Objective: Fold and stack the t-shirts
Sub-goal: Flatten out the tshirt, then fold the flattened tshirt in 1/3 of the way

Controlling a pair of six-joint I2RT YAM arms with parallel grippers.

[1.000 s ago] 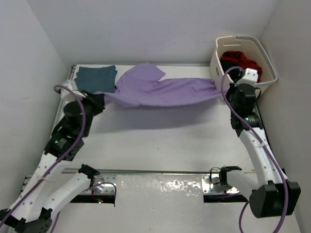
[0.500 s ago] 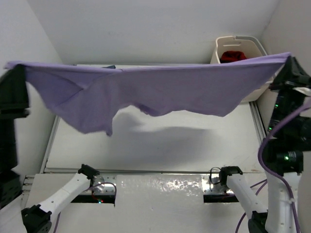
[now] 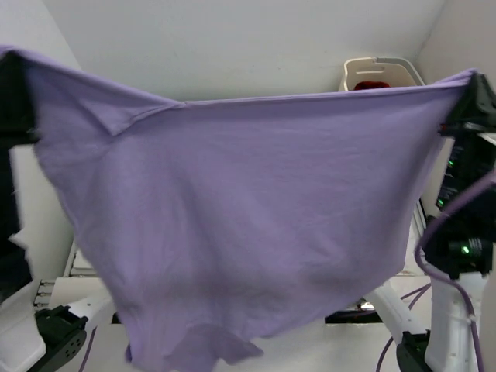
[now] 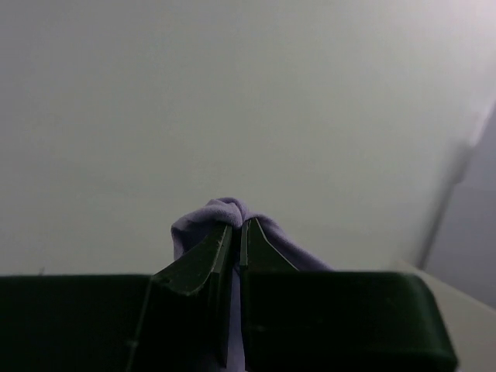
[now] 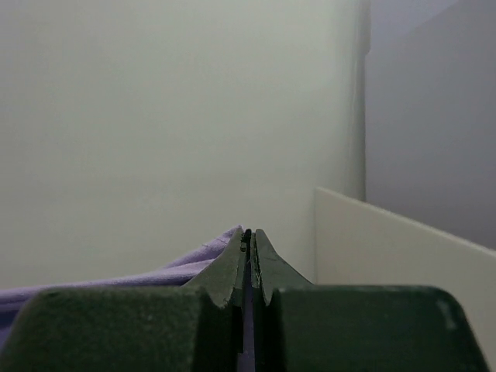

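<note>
While the lavender t-shirt [image 3: 232,232] hangs spread in the air between both arms, it has no fold in it, so the task is judged to be at an early stage for this garment.

1. Left pincer [image 4: 239,236]: clenched on a bunched edge of the lavender t-shirt, a small tuft of cloth showing above the fingertips.
2. Right pincer [image 5: 249,242]: clenched on the opposite edge, the cloth trailing off to its left.
3. Both grips are raised high and well apart. The top edge runs nearly taut and the body hangs below as a curtain, one sleeve folded over at the upper left.
4. Remaining work, as judged: lay the shirt flat, fold it, stack it. Red cloth [image 3: 372,84] lies in the cream basket [image 3: 399,70] at the far right and is not yet handled.

Limits of view: the hanging shirt covers nearly all of the tabletop [image 3: 76,260], so it cannot be told whether any folded shirt lies there. The basket shows only its upper rim. The lower hem is cut off by the frame. Both wrist views show mostly bare wall beyond the fingers.
</note>
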